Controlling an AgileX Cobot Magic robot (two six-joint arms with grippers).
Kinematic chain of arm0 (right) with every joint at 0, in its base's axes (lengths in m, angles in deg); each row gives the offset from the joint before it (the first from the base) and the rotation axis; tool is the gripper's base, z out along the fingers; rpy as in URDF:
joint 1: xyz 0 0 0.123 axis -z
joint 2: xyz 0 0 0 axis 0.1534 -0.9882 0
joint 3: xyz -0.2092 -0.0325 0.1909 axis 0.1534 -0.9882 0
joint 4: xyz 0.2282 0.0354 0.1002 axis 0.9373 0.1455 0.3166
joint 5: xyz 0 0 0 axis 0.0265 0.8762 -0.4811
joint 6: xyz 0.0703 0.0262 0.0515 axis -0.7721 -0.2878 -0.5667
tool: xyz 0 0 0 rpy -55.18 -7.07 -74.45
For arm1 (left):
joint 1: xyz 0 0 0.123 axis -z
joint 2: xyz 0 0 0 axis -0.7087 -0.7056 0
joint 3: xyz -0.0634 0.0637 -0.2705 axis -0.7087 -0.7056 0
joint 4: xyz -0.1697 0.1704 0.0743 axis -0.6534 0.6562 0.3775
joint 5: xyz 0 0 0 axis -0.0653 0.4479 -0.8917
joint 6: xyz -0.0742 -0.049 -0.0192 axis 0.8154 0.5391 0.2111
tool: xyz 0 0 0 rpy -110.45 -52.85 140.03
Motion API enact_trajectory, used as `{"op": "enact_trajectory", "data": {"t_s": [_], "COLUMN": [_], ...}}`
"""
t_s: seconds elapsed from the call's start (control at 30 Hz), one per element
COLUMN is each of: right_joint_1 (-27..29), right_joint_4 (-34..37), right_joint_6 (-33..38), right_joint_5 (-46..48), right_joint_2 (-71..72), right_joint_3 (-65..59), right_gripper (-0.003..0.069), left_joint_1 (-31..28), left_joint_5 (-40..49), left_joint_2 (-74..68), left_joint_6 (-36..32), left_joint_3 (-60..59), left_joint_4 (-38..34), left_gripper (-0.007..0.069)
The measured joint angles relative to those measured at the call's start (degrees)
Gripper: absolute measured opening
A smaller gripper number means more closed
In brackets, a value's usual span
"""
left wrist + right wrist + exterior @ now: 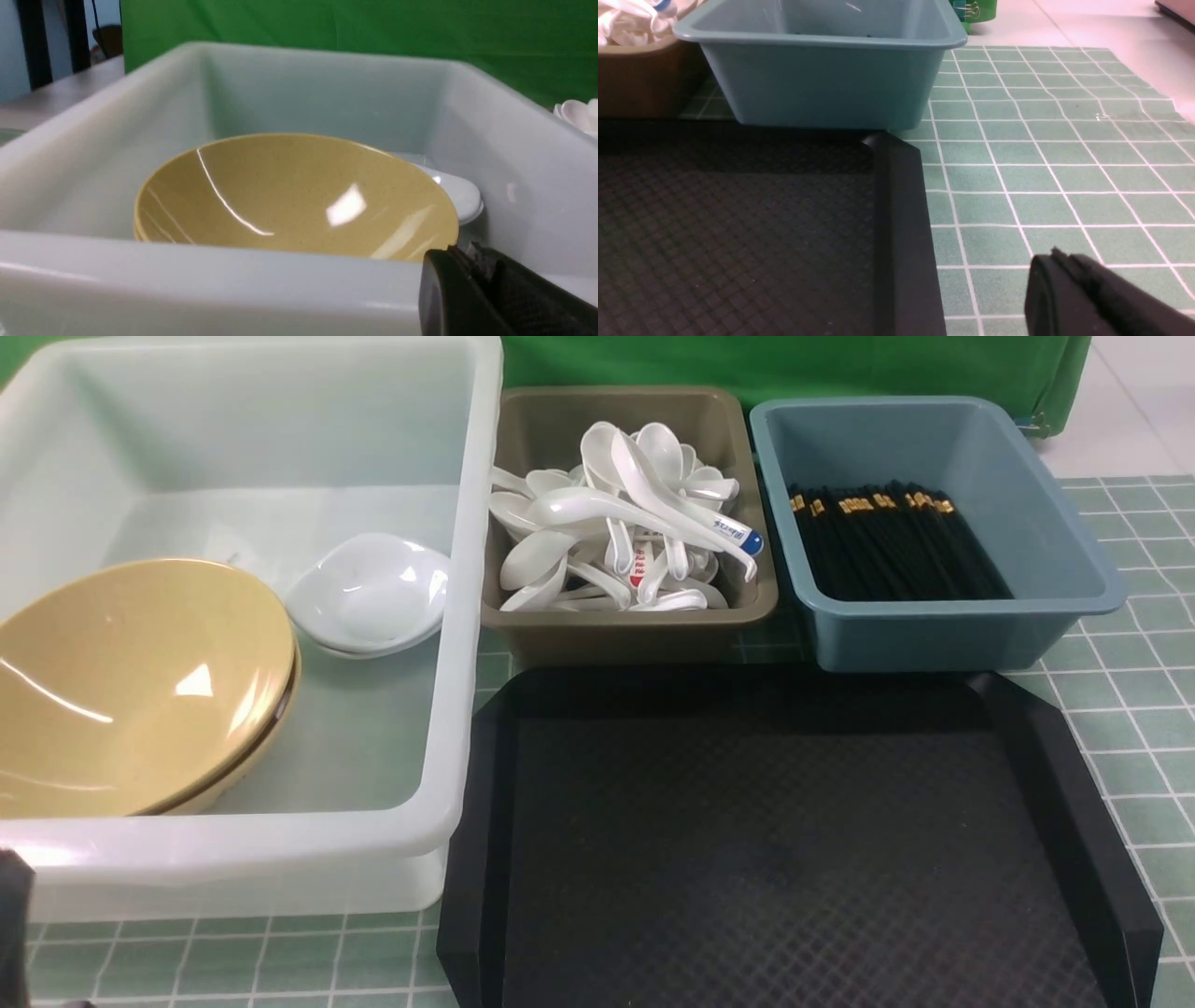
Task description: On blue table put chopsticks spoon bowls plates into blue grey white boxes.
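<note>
The white box (pixel 462 616) holds stacked yellow bowls (pixel 131 681) and small white plates (pixel 369 593). The grey box (pixel 625 630) is full of white spoons (pixel 625 537). The blue box (pixel 1055 532) holds black chopsticks (pixel 887 546). My left gripper (pixel 462 254) is shut and empty, low outside the white box's near wall (pixel 210 284), facing the yellow bowls (pixel 294 196); only a dark edge of it (pixel 14 924) shows in the front view. My right gripper (pixel 1057 259) is shut and empty, low over the tiled cloth beside the black tray's right rim (pixel 901 224).
The black tray (pixel 784 840) lies bare in front of the grey and blue boxes. Green tiled cloth (pixel 1139 709) covers the table to the right. A green backdrop (pixel 794 364) stands behind the boxes.
</note>
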State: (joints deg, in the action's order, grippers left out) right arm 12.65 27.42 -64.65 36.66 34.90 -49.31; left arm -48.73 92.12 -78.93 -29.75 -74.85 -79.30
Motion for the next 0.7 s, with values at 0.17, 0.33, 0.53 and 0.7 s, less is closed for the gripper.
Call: {"op": "enact_trajectory", "data": {"t_s": [0.17,0.33,0.53,0.7], "right_joint_1": [0.0,0.0,0.0,0.0], "right_joint_4": [-0.05,-0.05,-0.05,-0.05], "right_joint_6": [0.0,0.0,0.0,0.0], "right_joint_5": [0.1,0.1,0.1,0.13], "right_joint_2": [0.0,0.0,0.0,0.0], "right_joint_3": [0.0,0.0,0.0,0.0], "right_gripper": [0.0052,0.0057,0.0066,0.0071], "left_joint_1": [0.11,0.11,0.11,0.11], "left_joint_5": [9.67,9.98,10.19,10.23], "left_joint_2": [0.17,0.23,0.23,0.23], "left_joint_6": [-1.48,-3.5,-3.71,-3.71], "left_joint_3": [-0.1,-0.1,-0.1,-0.1], "left_joint_4": [0.53,0.35,-0.23,-0.42], "left_gripper": [-0.0011,-0.0013,-0.0013,-0.0013]}}
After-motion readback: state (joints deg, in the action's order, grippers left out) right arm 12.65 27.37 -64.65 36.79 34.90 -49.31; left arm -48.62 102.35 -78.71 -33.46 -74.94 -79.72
